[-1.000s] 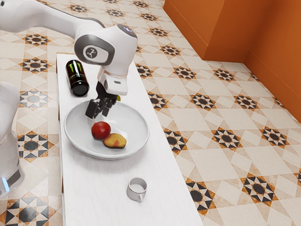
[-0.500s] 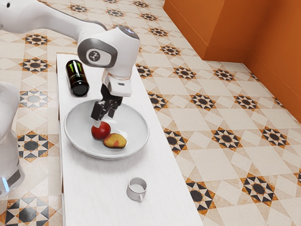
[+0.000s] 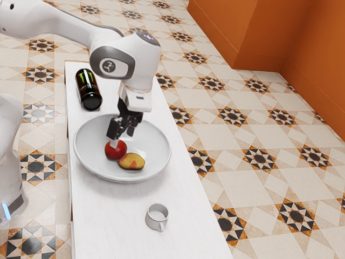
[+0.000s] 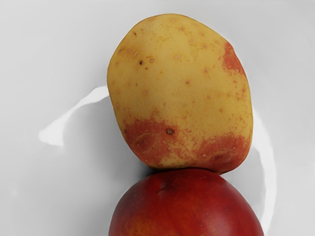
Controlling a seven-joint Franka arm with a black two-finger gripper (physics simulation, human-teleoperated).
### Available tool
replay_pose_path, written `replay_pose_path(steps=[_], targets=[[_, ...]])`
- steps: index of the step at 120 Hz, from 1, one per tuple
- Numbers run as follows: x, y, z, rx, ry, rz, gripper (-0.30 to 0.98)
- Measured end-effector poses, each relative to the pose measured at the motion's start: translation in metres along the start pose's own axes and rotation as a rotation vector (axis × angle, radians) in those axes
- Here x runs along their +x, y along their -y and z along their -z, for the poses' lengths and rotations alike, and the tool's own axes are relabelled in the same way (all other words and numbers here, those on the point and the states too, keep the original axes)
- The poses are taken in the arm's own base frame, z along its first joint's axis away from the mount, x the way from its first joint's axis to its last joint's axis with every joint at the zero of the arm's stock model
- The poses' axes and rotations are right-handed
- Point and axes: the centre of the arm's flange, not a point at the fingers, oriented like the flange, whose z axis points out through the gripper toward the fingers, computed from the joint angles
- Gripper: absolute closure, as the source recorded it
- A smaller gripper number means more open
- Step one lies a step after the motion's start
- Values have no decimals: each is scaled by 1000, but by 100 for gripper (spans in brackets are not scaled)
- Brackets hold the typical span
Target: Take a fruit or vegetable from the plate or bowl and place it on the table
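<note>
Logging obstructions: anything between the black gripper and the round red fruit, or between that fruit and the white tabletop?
Nothing visible separates gripper and fruit; the white bowl's raised rim stands between fruit and tabletop.

Pincer (image 3: 122,137) nearer red fruit (image 3: 116,151) vs b4
</note>
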Motion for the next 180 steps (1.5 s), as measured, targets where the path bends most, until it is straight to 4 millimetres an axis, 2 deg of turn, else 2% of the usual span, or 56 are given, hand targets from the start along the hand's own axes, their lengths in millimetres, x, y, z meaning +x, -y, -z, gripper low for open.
replay_pose_path(steps=[15,57,94,132,180], targets=[[3,-8,1,1,-6,-21,0],[-2,-12,-5,-21,7,-25,0],[-5,-16,-22,-62,30,-19,0],[-8,-17,-33,-83,39,-9,0],[-8,-16,-35,-85,35,-1,0]])
